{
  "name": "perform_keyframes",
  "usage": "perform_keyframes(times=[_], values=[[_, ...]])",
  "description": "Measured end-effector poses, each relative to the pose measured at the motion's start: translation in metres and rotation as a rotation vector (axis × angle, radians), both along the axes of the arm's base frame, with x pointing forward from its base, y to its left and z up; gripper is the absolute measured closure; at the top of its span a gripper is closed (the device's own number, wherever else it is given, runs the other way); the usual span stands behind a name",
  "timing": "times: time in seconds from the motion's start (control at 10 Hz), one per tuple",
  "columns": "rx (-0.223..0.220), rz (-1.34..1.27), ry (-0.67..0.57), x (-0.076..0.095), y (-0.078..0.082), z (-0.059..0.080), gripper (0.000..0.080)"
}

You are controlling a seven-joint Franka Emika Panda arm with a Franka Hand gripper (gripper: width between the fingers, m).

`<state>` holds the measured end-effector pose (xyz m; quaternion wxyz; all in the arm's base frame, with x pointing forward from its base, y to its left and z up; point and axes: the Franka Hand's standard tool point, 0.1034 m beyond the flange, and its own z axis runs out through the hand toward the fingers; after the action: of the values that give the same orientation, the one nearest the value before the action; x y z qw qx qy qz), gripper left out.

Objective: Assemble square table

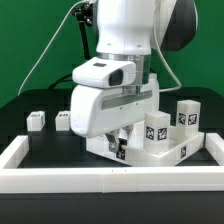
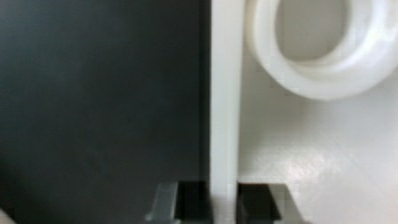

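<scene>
Table top (image 1: 163, 152) flat on the black worktop (image 1: 45, 142), near right, close by the low white wall (image 1: 60, 178). Gripper (image 2: 221, 200) straight above one rim (image 2: 221, 100), clamped astride that thin wall. Long axis of the rim straight through the jaws. Round socket (image 2: 317, 45) just inside the rim. Loose leg (image 1: 64, 120) on the left, well apart. Judged: top to be shifted by this rim.

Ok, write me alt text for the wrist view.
The gripper is shut on the thin raised rim of the white square table top, seen edge-on. A round raised socket sits in the top on one side of the rim, and the black worktop lies on the other.
</scene>
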<state>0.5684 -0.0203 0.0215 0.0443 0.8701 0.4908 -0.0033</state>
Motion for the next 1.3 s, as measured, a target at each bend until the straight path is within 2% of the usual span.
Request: perform_keyframes(times=[0.6, 0.8, 1.0, 1.3], values=[[-0.042, 0.361, 0.032, 0.002, -0.007, 0.000, 0.0742], [-0.083, 0.637, 0.055, 0.012, 0.010, 0.002, 0.0742], [-0.122, 0.806, 0.070, 0.024, 0.025, 0.002, 0.0742], [-0.124, 0.843, 0.078, 0.022, 0.019, 0.002, 0.0742]])
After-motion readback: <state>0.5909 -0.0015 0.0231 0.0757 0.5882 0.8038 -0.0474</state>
